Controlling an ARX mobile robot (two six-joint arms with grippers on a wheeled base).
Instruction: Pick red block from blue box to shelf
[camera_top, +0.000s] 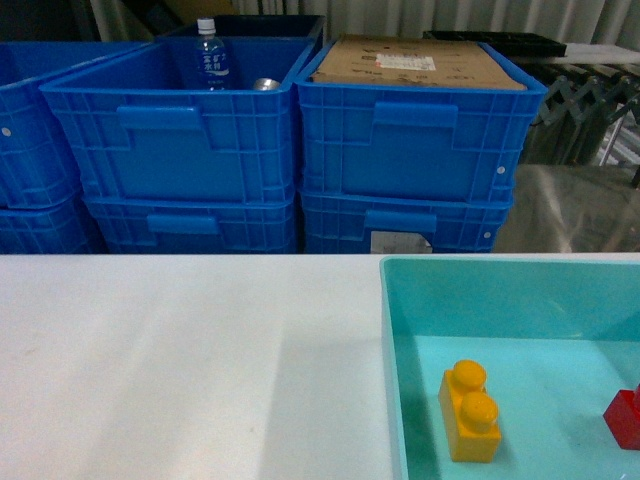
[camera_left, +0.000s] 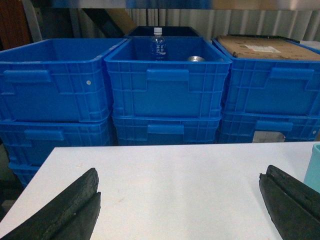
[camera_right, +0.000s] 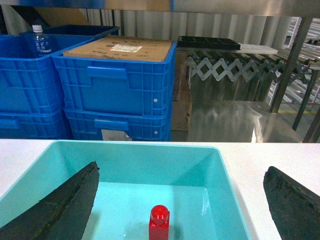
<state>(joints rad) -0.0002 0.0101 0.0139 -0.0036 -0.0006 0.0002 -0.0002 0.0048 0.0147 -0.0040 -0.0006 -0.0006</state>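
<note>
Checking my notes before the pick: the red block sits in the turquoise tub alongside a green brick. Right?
Not quite: the brick beside the red block in the turquoise tub is yellow-orange, not green, as the head view shows.

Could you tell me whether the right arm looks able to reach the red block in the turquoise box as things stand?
Probably yes: the right tool hangs open above the turquoise box, the red block stands upright between its fingers, and nothing covers it.
</note>
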